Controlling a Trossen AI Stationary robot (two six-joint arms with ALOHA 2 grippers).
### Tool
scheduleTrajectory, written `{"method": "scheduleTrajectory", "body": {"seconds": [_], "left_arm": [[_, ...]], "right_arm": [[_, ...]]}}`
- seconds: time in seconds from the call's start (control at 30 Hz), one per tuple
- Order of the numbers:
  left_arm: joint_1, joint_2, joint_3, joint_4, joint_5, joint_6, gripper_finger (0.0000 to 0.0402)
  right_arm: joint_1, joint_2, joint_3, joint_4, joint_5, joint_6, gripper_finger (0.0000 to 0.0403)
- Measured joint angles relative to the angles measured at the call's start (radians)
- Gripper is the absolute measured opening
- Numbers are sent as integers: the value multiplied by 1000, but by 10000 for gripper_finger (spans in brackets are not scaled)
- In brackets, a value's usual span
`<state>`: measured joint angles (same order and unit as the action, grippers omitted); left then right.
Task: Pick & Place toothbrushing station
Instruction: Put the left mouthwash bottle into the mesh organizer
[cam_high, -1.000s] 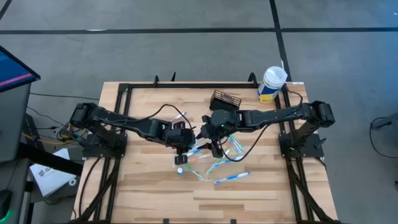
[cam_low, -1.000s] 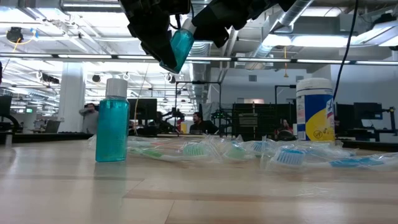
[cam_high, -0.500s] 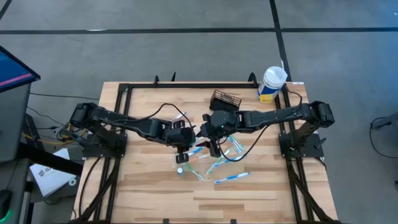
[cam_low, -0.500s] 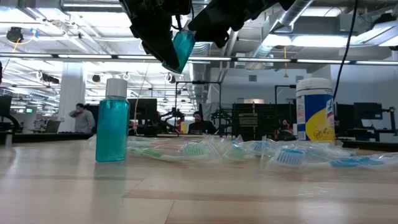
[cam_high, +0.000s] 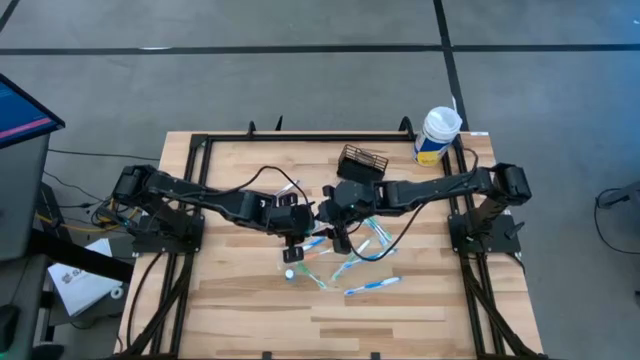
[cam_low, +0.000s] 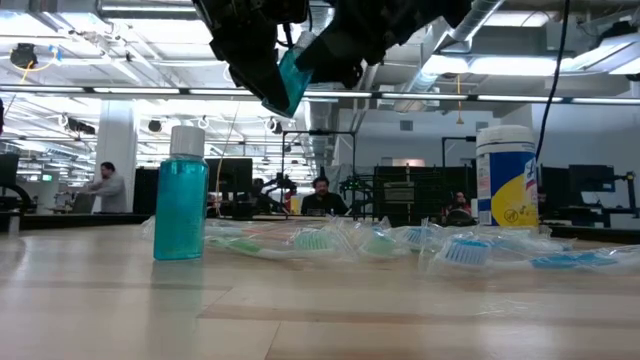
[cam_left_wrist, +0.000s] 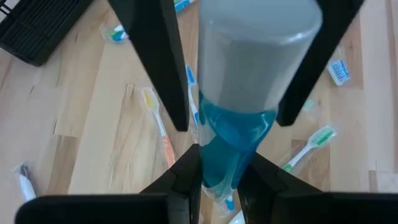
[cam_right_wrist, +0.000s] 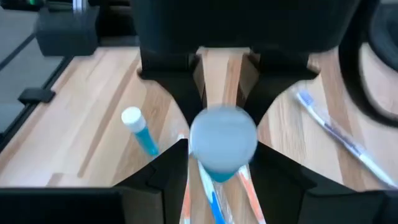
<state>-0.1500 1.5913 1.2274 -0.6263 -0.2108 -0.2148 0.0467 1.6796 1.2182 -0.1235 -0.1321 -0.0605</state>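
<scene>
My left gripper (cam_high: 292, 228) is shut on a small bottle of blue liquid (cam_low: 292, 78) with a pale cap, held high over the table's middle. My right gripper (cam_high: 338, 218) is open, with one finger on either side of that bottle's cap (cam_right_wrist: 222, 138). A second blue bottle (cam_low: 181, 195) stands upright on the table below. The black wire-mesh caddy (cam_high: 362, 160) rests on the table near the far edge, beyond my right gripper. My left gripper pinches the blue body of the bottle near its bottom end (cam_left_wrist: 214, 168) between its two fingers. The bottle is lifted clear of the table and tilted, with its cap end (cam_left_wrist: 258, 43) pointing away toward my right gripper. My right gripper's fingers (cam_left_wrist: 168, 68) flank the cap; I cannot tell whether they touch it.
Several wrapped toothbrushes (cam_high: 360, 262) lie scattered on the table's middle, under and in front of both grippers. The white, yellow and blue canister (cam_high: 437, 135) stands at the far right corner. People move in the room behind the table.
My right gripper has moved a little toward the table's left, closer over the cap end of the held bottle. My left gripper and the bottle have kept still.
</scene>
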Motion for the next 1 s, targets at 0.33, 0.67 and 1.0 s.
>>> {"method": "scheduleTrajectory", "body": {"seconds": [0.33, 0.67, 1.0], "left_arm": [[0, 0, 0, 6, 1, 0, 67], [0, 0, -1, 6, 5, 0, 67], [-1, 1, -1, 7, 8, -1, 67]], "right_arm": [[1, 44, 4, 59, 0, 0, 141], [5, 35, 53, 13, 0, -4, 107], [10, 36, 58, -19, 3, -21, 103]]}}
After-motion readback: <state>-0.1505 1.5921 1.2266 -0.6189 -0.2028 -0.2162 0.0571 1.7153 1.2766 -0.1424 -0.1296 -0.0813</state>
